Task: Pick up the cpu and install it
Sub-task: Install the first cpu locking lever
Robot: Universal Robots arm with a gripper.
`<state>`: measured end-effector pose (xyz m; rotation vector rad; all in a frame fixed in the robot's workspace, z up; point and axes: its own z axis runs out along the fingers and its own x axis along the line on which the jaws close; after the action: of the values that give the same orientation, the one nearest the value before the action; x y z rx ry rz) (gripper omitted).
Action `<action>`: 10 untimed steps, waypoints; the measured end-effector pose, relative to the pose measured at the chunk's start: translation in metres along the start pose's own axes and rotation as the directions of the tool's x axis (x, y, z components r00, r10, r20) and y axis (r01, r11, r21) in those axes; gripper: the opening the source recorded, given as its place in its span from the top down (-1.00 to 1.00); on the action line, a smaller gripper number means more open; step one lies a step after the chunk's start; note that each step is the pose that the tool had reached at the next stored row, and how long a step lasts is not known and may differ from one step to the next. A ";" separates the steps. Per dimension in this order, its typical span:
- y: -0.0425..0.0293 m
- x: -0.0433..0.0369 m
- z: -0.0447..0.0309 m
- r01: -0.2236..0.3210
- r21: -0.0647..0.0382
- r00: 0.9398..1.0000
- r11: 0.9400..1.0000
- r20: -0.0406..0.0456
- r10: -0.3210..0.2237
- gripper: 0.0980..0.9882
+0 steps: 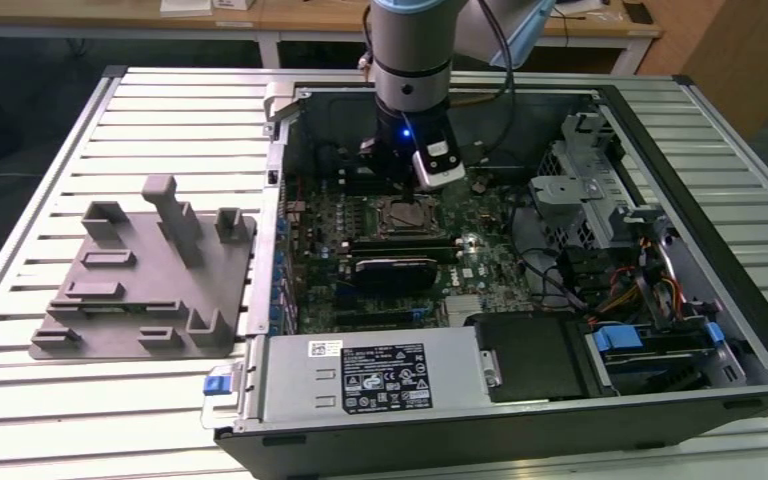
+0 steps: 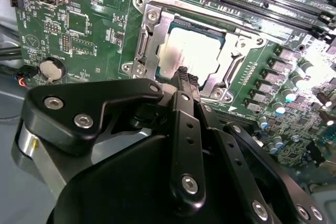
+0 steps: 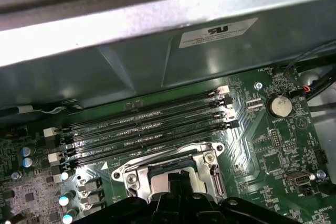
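The cpu, a silvery square chip, lies flat inside the metal-framed motherboard socket in the open computer case. In the second wrist view my gripper hovers just over the chip's near edge, shut, with nothing between its black fingertips. The first wrist view shows the gripper over the socket, covering most of the chip. In the exterior view the gripper hangs straight down just above the socket in the middle of the board.
A grey fixture with holder blocks sits on the slatted table at the exterior view's left. Memory slots run beside the socket. The case wall, drive cage, cables and power supply ring the board.
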<state>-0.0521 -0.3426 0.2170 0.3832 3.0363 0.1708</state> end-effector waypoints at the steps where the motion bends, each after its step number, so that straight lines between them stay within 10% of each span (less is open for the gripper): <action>1: 0.0001 -0.0001 -0.0011 0.000 0.001 1.000 1.000 0.000 0.000 0.98; 10: -0.0017 -0.0011 -0.0034 0.004 0.043 1.000 0.999 0.008 -0.004 0.98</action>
<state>-0.0518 -0.3449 0.2202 0.3804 3.0368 0.1032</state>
